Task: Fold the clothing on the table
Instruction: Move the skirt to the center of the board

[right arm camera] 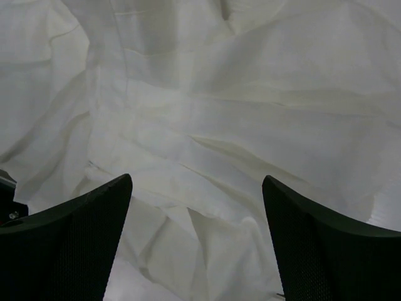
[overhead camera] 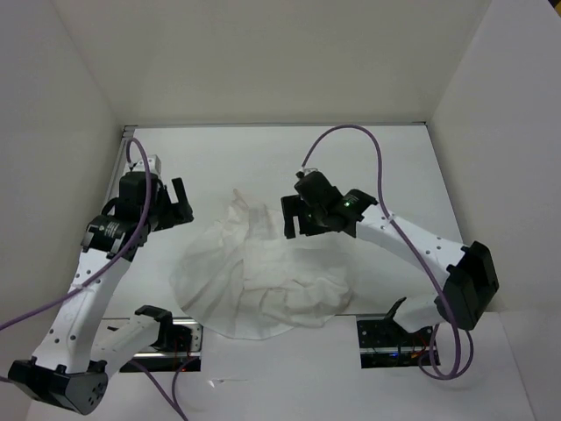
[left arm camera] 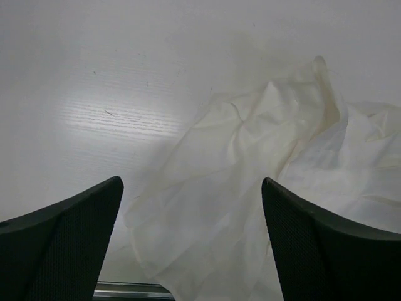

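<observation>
the clothing (overhead camera: 263, 281) is a thin white garment, spread in a rough fan and heavily rumpled. long creases run from a bunched, raised peak at its far side down to a wide rounded hem. in the left wrist view the clothing (left arm camera: 250, 157) looks faintly cream against the table (left arm camera: 94, 75), with its peak standing up in soft folds. in the right wrist view the clothing (right arm camera: 200, 94) fills nearly everything, all shallow ridges and overlapping layers.

it lies around the middle of the table (overhead camera: 394, 158), towards the near side. the hem reaches the near edge between the two arm bases. a thin metal edge (left arm camera: 131, 290) shows just beside the cloth's border in the left wrist view.

bare table lies open beyond the peak and on both sides of the fan. upright white walls (overhead camera: 263, 53) close the left, far and right sides.

the left end effector (overhead camera: 182, 206) (left arm camera: 191, 182) hangs over bare table just left of the peak, jaws spread wide, gripping nothing. the right end effector (overhead camera: 294, 221) (right arm camera: 197, 180) hangs above the garment's far right part, jaws also wide, with only cloth below them.
</observation>
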Action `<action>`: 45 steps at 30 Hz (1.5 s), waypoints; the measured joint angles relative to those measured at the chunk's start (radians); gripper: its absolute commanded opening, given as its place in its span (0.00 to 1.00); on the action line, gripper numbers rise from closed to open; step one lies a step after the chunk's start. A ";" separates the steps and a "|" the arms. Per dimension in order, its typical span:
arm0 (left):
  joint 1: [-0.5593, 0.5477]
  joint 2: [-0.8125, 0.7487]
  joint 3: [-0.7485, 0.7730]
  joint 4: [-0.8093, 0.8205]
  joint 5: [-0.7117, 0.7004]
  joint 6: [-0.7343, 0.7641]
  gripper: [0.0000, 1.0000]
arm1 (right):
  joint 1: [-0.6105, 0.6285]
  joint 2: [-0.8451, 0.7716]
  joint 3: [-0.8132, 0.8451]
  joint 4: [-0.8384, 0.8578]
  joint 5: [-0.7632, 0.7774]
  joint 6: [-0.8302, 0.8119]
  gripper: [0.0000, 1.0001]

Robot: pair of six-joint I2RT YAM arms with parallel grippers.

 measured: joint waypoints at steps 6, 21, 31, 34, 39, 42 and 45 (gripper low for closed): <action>0.000 -0.004 0.000 0.038 0.077 -0.006 0.98 | 0.067 0.173 0.034 0.044 -0.022 0.002 0.86; 0.000 -0.081 -0.065 0.092 0.155 -0.039 0.98 | 0.235 0.519 0.141 0.001 0.235 -0.027 0.00; 0.000 -0.090 -0.071 0.102 0.176 -0.058 0.98 | 0.238 0.408 0.716 -0.288 0.332 -0.057 0.03; 0.000 -0.078 -0.071 0.111 0.180 -0.058 0.98 | 0.196 0.364 1.052 -0.306 0.353 -0.087 0.28; 0.000 -0.075 -0.071 0.116 0.183 -0.058 0.98 | 0.149 0.284 1.284 -0.365 0.441 -0.090 0.70; 0.000 -0.080 -0.071 0.114 0.182 -0.058 0.98 | 0.151 0.199 1.103 -0.402 0.503 -0.046 0.78; 0.000 -0.089 -0.077 0.114 0.176 -0.059 0.98 | 0.150 0.186 0.864 -0.444 0.539 0.014 0.79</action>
